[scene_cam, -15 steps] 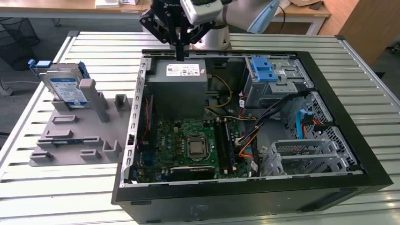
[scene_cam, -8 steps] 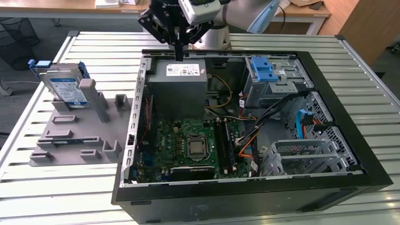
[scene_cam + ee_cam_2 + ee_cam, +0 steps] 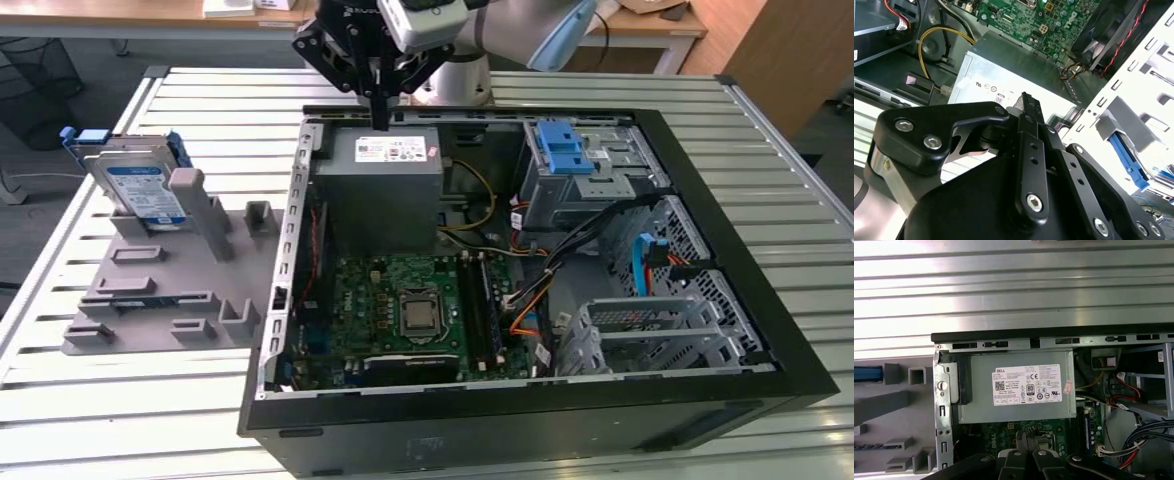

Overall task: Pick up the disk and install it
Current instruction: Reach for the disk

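Disk [image 3: 144,193] on stand [image 3: 160,300]; gripper [image 3: 382,120] closed, empty

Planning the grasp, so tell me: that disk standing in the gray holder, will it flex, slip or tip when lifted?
Likely rigid: the disk looks metal-bodied in a blue carrier. Standing on edge in the gray holder, it might tip if nudged sideways.

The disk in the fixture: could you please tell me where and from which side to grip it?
I'd grip its top edge across its thickness, from above. The disk stands on edge in the gray fixture, whose posts flank its lower part, leaving the blue carrier free on top.
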{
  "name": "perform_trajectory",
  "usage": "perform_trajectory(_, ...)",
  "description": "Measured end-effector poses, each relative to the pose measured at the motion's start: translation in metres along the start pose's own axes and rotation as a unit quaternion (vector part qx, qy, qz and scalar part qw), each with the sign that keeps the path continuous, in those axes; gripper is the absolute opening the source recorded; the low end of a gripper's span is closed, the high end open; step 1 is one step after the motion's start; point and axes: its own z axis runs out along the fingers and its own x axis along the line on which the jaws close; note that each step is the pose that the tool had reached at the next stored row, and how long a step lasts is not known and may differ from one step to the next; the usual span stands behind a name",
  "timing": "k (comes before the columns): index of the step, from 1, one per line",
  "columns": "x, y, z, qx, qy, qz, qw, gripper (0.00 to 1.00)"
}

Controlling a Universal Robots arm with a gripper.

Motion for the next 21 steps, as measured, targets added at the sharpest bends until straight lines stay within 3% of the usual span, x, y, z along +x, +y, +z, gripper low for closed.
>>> perform_trajectory(21, 0.0047, -0.0004, 0.0, 0.0, 0.0, 0.0, 1.0, 0.11)
